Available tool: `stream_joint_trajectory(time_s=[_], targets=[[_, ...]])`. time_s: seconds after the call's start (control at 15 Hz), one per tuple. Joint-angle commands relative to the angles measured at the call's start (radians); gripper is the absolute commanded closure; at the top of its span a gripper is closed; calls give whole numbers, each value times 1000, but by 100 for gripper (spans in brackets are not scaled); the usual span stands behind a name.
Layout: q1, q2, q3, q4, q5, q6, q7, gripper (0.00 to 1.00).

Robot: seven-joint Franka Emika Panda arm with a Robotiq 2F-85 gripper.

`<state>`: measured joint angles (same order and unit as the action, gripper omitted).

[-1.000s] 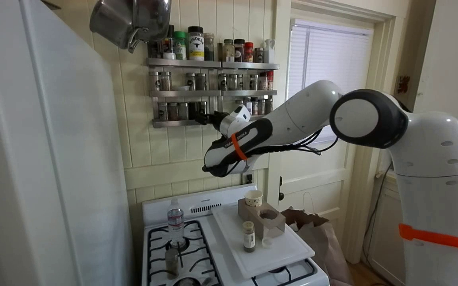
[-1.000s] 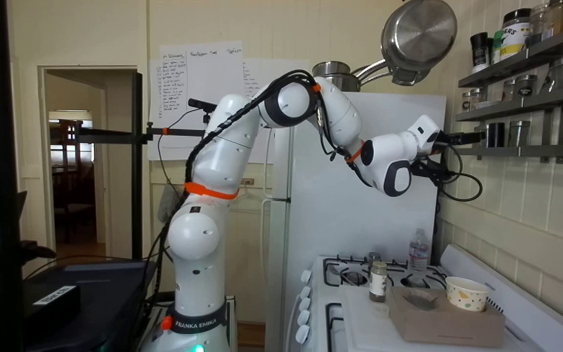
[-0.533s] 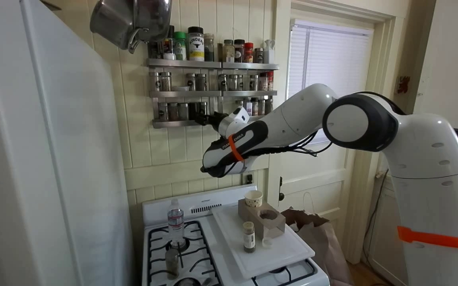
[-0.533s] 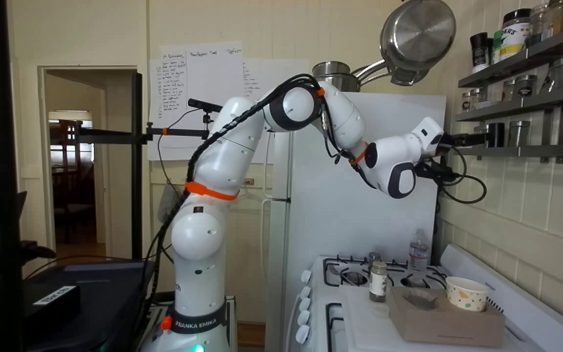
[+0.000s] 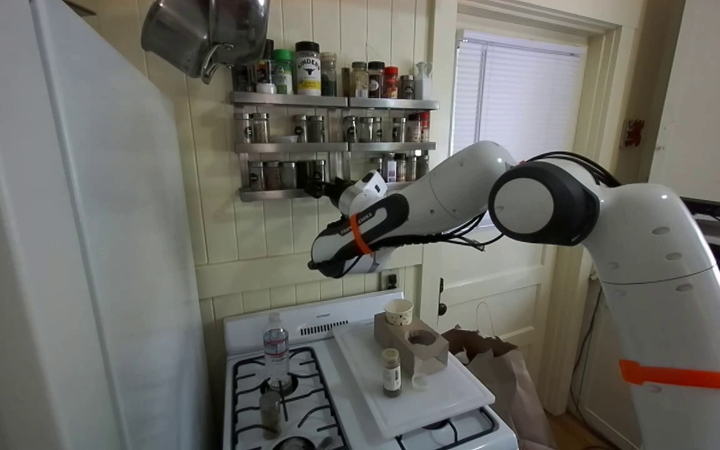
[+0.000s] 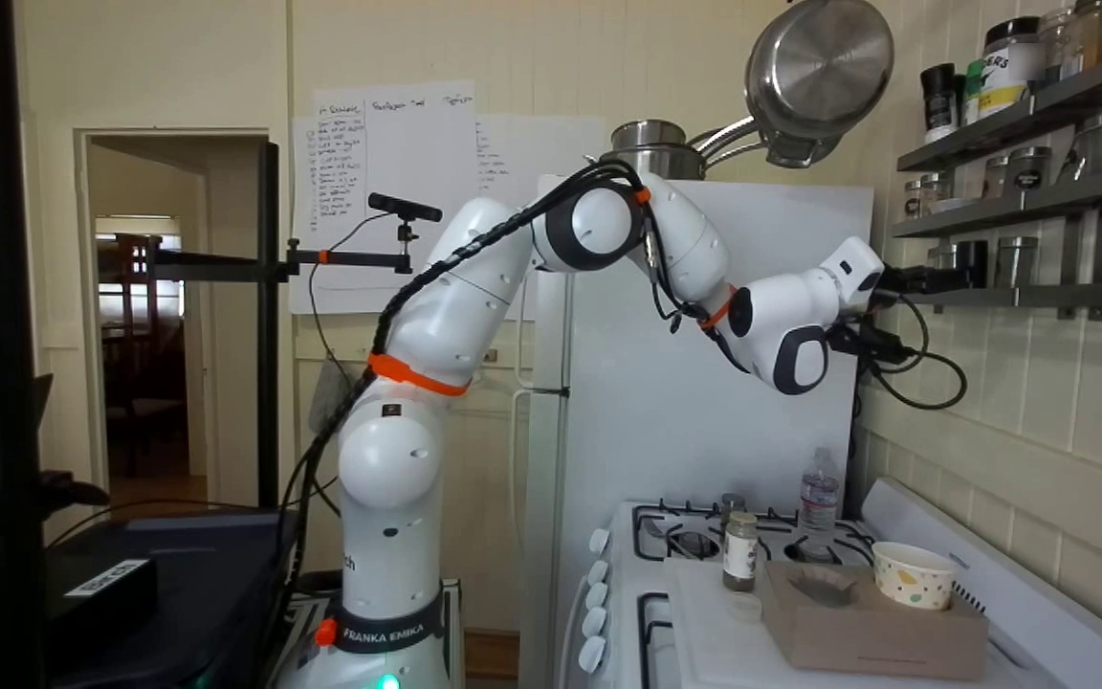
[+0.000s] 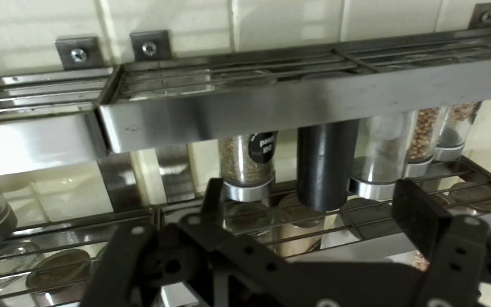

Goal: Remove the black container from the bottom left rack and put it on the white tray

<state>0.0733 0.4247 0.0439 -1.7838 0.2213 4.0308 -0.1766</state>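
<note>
Jars of clear glass with silver lids, four counted, stand in one row with one smooth, satin-black cylindrical container on the bottom left tier of the brushed-steel spice rack; rack shelves number six, three tiers by two columns, with thin wire floors. In the wrist view, which stands inverted, one jar is on one side of the container and three on the other. The container is upright, long axis vertical, top end toward the lower edge of that view; plastic or metal, I cannot tell. My black two-fingered gripper is released: flat fingers spread, one to each side of the container, a gap visible on both. Well below, one flat white rectangular tray lies on the white stove, bearing one brown cardboard box, one spotted paper cup seated on the box, one upright tan-capped glass jar and one small translucent round piece.
</note>
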Motion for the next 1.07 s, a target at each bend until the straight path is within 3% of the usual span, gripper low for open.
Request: stream_joint_trajectory(time_s=[0.0, 0.47, 0.8, 0.87, 1.0], targets=[[34, 42, -15, 78, 29, -34, 1, 0], [37, 76, -29, 144, 75, -70, 0, 0], [47, 95, -37, 179, 80, -99, -7, 20], [49, 98, -37, 184, 79, -103, -6, 16], [54, 103, -37, 196, 77, -108, -7, 19]])
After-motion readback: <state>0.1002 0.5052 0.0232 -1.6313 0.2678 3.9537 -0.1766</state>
